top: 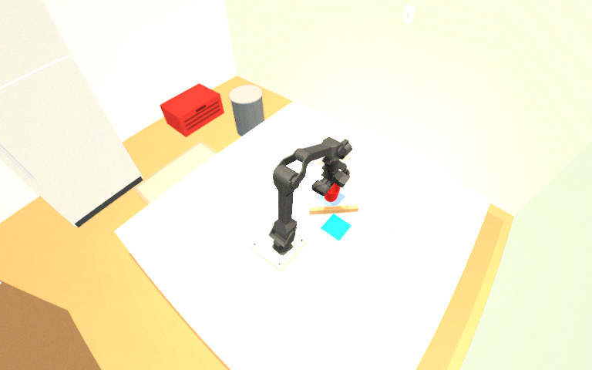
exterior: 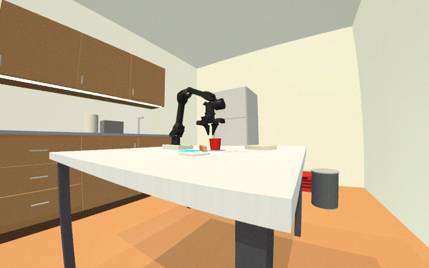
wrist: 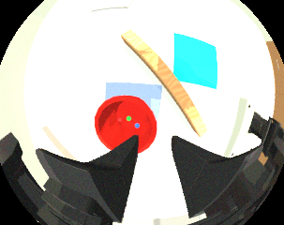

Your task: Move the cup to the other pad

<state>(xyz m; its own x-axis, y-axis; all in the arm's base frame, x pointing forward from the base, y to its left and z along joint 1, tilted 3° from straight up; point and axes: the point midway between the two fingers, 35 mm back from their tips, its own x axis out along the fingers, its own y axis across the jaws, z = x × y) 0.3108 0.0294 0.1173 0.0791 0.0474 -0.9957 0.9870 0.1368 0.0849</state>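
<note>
— Claw (exterior: 211, 132) first: what do we see?

— We see it pointing straight down above the red cup (exterior: 214, 144), its two dark fingers partly apart, a narrow gap between them with nothing in it. In the exterior view the tips hang just over the cup's rim, not touching it.

— And from the wrist view?

— We look down past the fingers into the cup (wrist: 126, 123). One fingertip overlaps its rim in that view, the other sits off to the side. Small marbles (wrist: 133, 122) lie inside, one green, one blue.

— Where does the cup stand?

— Upright on the pale blue pad (wrist: 149, 93), on the white table (exterior: 210, 172).

— Moving outward?

— We find a wooden bar (top: 334, 210) lying beside that pad, and the bright cyan pad (top: 335, 227) on the bar's far side from the cup. The bar sits between the two pads.

— Beyond the table?

— We see a red toolbox (top: 192, 109) and a grey bin (top: 247, 109) on the floor, near each other.
</note>
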